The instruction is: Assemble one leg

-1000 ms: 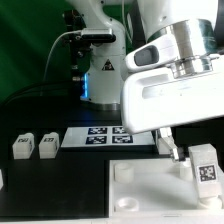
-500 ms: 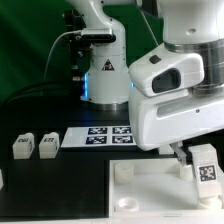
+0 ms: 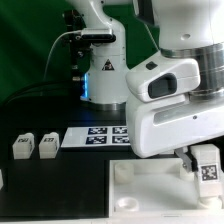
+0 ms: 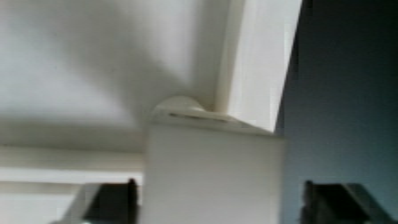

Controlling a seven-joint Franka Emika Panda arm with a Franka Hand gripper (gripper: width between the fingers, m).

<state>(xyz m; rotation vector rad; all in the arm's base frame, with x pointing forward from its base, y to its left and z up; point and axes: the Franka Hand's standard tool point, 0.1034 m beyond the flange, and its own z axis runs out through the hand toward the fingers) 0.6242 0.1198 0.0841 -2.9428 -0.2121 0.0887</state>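
white tray [image 3: 150, 195] nearest, on the black worktop [image 3: 60, 192] | leg [image 3: 206, 166] leaning a little at the tray's corner on the exterior view's right, tag facing the camera | jaws apart, fingers [image 4: 111, 200] flanking the leg, gap visible on one side | two small white blocks [image 3: 34, 147] at the exterior view's left | marker board [image 3: 95, 136] beyond | arm base [image 3: 100, 65] farthest

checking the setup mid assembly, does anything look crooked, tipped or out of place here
One thing stands out. The leg between the fingers of the gripper leans a little on the white tray. The two other legs lie side by side on the table, and the marker board lies flat.
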